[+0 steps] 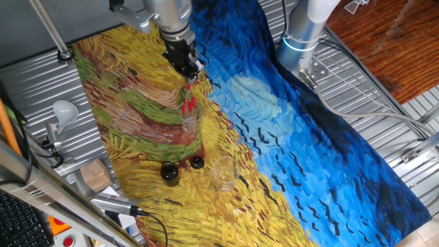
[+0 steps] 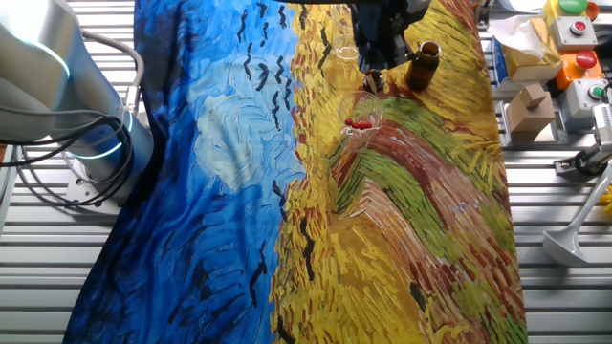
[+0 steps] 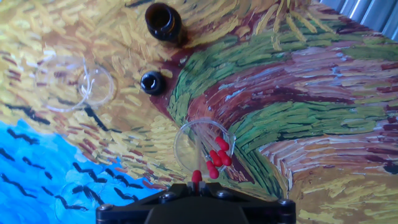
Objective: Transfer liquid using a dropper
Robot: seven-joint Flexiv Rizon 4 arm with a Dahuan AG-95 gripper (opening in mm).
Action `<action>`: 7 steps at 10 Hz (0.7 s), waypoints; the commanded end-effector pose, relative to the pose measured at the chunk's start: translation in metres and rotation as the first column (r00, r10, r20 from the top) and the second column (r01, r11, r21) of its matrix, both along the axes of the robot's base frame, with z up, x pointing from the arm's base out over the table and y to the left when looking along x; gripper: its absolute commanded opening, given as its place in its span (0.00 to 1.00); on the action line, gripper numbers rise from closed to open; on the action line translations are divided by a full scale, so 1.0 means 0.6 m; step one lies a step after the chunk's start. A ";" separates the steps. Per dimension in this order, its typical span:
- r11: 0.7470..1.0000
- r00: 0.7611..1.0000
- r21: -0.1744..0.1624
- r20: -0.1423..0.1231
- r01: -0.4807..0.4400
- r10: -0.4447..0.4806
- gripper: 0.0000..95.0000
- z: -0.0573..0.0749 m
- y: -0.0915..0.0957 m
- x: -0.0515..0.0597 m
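Painted tablecloth point(image 1: 302, 158), dropper point(image 3: 196, 177) just below jaws, above beaker point(image 3: 186, 146)

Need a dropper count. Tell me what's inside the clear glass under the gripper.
The clear glass holds several droppers, red bulbs up, clustered on one side. One bulb sits at the gripper. Exact count and any liquid cannot be seen.

1. Both fixed views are evenly bright; shadows on the cloth point(image 1: 288, 158) are faint.
2. Hand view is softer — the glass point(image 3: 203, 147) and bottle point(image 3: 164, 22) look slightly blurred, the gripper point(image 3: 196, 208) edge dark.
3. Arm point(image 2: 57, 86) base shows glare — nearly white.
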State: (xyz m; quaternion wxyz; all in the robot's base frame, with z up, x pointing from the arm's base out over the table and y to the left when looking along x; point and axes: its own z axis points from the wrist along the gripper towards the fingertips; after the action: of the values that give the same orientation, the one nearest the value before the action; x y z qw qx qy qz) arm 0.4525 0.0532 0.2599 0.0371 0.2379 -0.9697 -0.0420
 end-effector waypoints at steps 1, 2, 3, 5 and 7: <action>1.000 1.000 -0.004 0.003 0.019 -0.019 0.00 0.000 -0.001 -0.001; 1.000 1.000 -0.004 0.004 0.025 -0.025 0.00 0.000 -0.001 -0.001; 1.000 1.000 -0.002 0.008 0.029 -0.029 0.00 0.000 -0.001 -0.001; 0.999 0.999 0.003 0.015 0.036 -0.036 0.00 0.000 -0.001 -0.001; 0.999 0.999 0.002 0.017 0.048 -0.048 0.00 0.000 -0.001 -0.001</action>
State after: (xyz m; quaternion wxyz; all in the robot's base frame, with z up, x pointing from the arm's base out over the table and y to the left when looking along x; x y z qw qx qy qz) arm 0.4516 0.0526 0.2600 0.0269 0.2133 -0.9757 -0.0414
